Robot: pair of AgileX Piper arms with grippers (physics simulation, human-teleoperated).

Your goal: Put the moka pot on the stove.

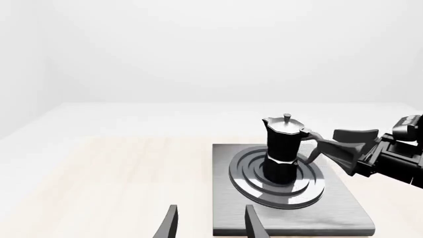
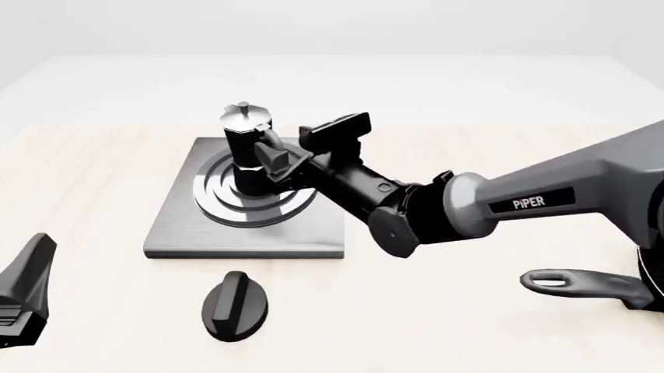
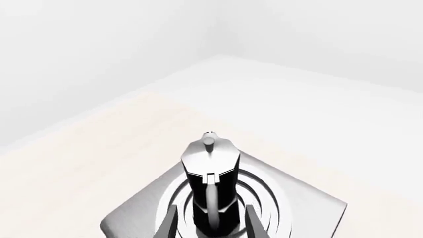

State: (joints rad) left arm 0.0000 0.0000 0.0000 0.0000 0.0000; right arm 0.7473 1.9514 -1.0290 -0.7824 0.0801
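The moka pot (image 2: 247,144) stands upright on the ring burner in the middle of the stove (image 2: 249,237), its silver lid and knob on top. My right gripper (image 2: 291,145) reaches in from the right, open, with one finger on each side of the pot's curved handle. The right wrist view looks down on the moka pot (image 3: 210,168) and the stove (image 3: 310,208), the handle between the spread fingers (image 3: 168,223). In the left wrist view the moka pot (image 1: 284,148) sits on the stove (image 1: 330,213), the right gripper (image 1: 330,144) beside it. My left gripper (image 1: 211,225) is open, empty, and well short of the pot.
A black oval knob (image 2: 233,305) lies on the table in front of the stove. A black pan's long handle (image 2: 581,281) shows at the lower right. The left gripper (image 2: 26,284) is at the lower left edge of the front view.
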